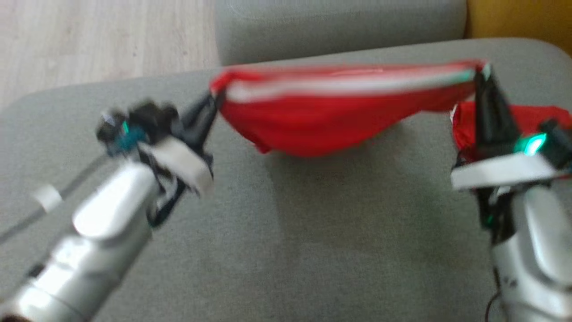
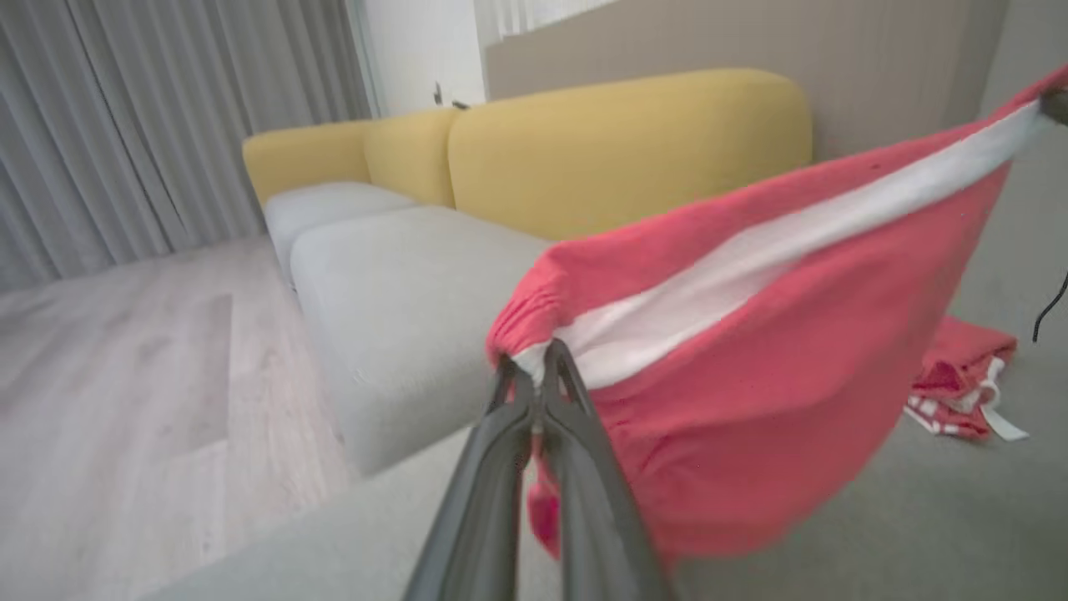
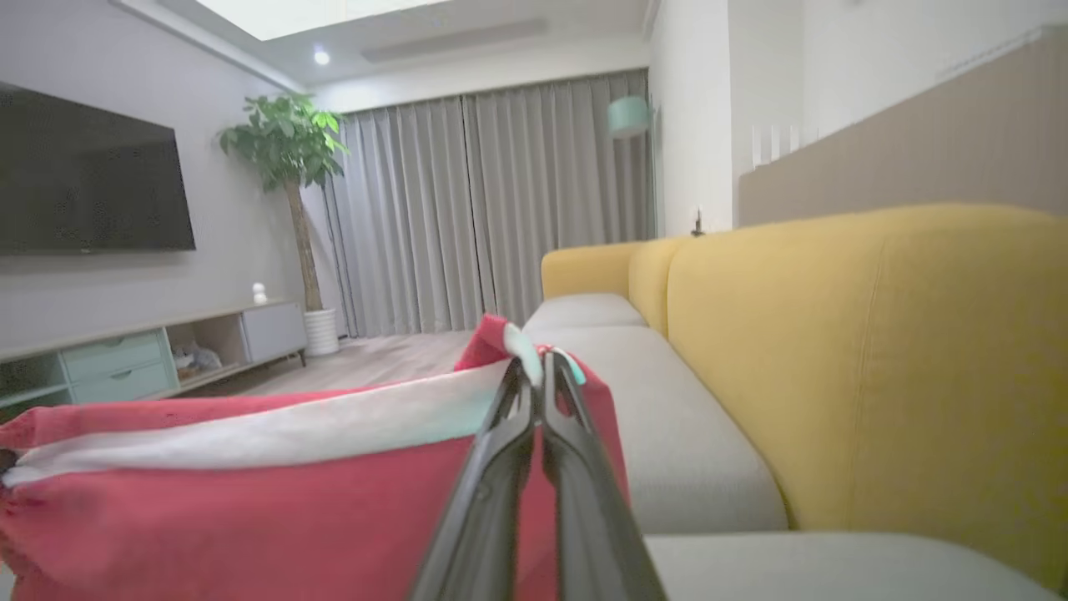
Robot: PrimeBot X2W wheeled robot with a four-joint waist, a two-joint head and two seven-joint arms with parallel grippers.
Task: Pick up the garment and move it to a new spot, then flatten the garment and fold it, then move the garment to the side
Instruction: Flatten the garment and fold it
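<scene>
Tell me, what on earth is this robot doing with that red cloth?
The robot is holding a red garment stretched between its two grippers over a grey sofa cushion. The left gripper pinches one end of the white-banded edge and the right gripper pinches the other, so the cloth sags between them. More red fabric lies crumpled on the cushion near the right gripper.

We see bare grey cushion (image 1: 286, 250) near us and under the stretched garment (image 1: 330, 120); a crumpled red cloth (image 1: 536, 117) lies right, yellow backrest (image 1: 518, 18) beyond.
</scene>
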